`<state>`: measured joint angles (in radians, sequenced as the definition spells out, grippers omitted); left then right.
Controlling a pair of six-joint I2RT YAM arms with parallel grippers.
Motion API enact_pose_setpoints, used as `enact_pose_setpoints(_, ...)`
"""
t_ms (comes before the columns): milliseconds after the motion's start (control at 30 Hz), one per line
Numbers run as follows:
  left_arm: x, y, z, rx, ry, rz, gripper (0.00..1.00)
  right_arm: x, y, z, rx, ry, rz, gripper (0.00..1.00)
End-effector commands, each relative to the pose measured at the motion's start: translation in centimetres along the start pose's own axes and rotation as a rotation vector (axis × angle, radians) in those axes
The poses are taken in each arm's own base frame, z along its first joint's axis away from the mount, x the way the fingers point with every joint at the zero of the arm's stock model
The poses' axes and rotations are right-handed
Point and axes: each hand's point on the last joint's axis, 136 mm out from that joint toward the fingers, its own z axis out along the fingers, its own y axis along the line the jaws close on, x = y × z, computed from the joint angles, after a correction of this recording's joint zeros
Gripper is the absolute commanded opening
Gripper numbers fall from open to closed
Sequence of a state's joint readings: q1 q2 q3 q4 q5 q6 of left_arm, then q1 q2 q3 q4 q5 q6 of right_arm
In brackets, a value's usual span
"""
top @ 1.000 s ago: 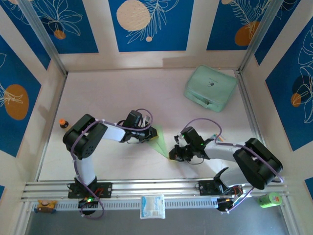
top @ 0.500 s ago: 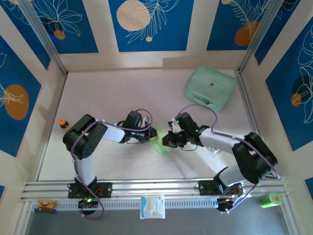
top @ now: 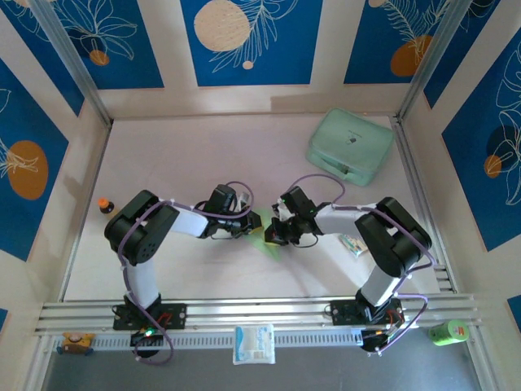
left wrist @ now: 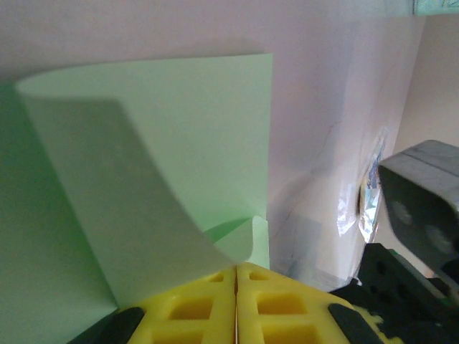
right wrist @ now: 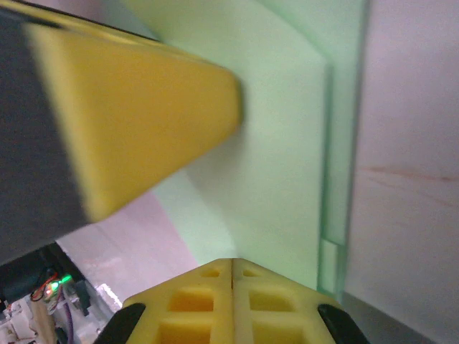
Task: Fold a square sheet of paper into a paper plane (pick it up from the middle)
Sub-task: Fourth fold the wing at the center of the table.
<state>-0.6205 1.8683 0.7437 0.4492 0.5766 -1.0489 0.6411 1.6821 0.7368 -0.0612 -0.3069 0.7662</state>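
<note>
Left claw [left wrist: 235, 269]: clenched, its yellow fingers pressed together. A curled flap of the sheet of paper [left wrist: 179, 143] runs down into the seam between the tips, so it is grasping the sheet by that edge.
Right claw [right wrist: 232, 264]: clenched, with no gap between its fingers. Its tips sit at the sheet's near edge, but whether any paper is caught between them cannot be told.
Claw to claw: from above, the left claw [top: 254, 221] and right claw [top: 271, 234] point at each other, close together. On the right wrist camera, a yellow finger [right wrist: 136, 122] of the left claw looms just ahead and to the left of the right claw's tips.
Sheet from the left claw: it rises straight ahead of the tips and bows over to the left in a soft roll. A small folded corner sits just in front of the fingers.
Sheet from the right claw: light-green paper [right wrist: 280, 158] spreads ahead of the tips, with stepped, layered edges along its right side.
Sheet from above: a sliver of green [top: 265, 243] shows between and just below the two claws.
Worktop [top: 187, 155]: pale and bare beyond both claws.
Crinkly packet [left wrist: 369, 193]: to the right of the left claw, on the worktop.
Mint-green case [top: 350, 147]: well apart, beyond the right claw.
Orange-capped bottle [top: 104, 205]: well apart, behind the left claw.
</note>
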Motion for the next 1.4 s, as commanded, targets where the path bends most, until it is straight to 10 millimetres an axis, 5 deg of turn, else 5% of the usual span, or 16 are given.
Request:
enact_pose_setpoints(0, 1.8, 4.6, 0.3, -0.15, 0.038, -0.089, 0.1, 1.8, -2.9, 0.5, 0.063, 0.041, 0.064, 0.04)
enact_pose_setpoints(200, 1.3, 3.7, 0.1, -0.145, 0.041, -0.058, 0.11, 3.6, -5.0, 0.8, 0.068, 0.059, 0.127, 0.03)
enact_pose_setpoints(433, 0.5, -0.1, -1.3, -0.116, 0.029, 0.036, 0.13, 3.5, -5.4, 0.4, 0.037, 0.048, 0.147, 0.01)
enact_pose_setpoints(533, 1.0, -1.0, -1.5, -0.099, 0.045, 0.047, 0.01, 3.3, -5.3, 0.3, 0.032, 0.043, 0.152, 0.01)
enact_pose_setpoints(867, 3.5, -2.2, 0.7, -0.056, 0.111, 0.063, 0.05, 3.3, -5.4, 0.3, 0.031, 0.044, 0.157, 0.01)
enact_pose_setpoints(1167, 2.6, 2.0, 1.2, -0.182, 0.065, -0.015, 0.03, 3.9, -5.9, 0.5, 0.04, 0.061, 0.16, 0.0)
enact_pose_setpoints(1367, 1.0, 2.3, 1.0, -0.207, 0.041, -0.023, 0.04, 4.2, -6.2, 0.5, 0.045, 0.066, 0.158, 0.0)
